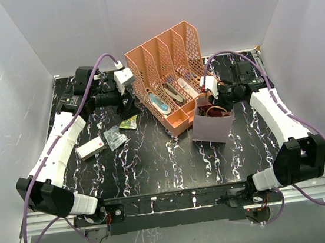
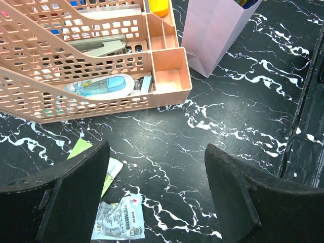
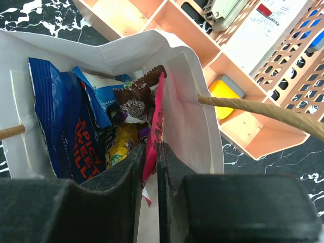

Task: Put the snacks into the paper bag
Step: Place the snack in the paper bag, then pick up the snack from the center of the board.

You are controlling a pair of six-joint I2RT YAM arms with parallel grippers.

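Three snacks lie on the black marbled table (image 1: 156,166) near the left gripper (image 2: 157,169), its jaws wide apart: a green packet (image 2: 80,148), a clear-wrapped packet (image 2: 121,220) and a white-red bar (image 1: 90,148). We log the right gripper (image 3: 150,167) pinching a red wrapper (image 3: 157,119) in the mouth of the pale mauve paper bag (image 3: 188,101), which stands just beside the peach mesh organiser (image 1: 168,44).

Light was bright and even, from above; shadows on the table (image 1: 156,165) were soft. The bag (image 3: 188,116) looked washed-out white up close. Near fingers (image 2: 66,202) were dark, slightly blurred.
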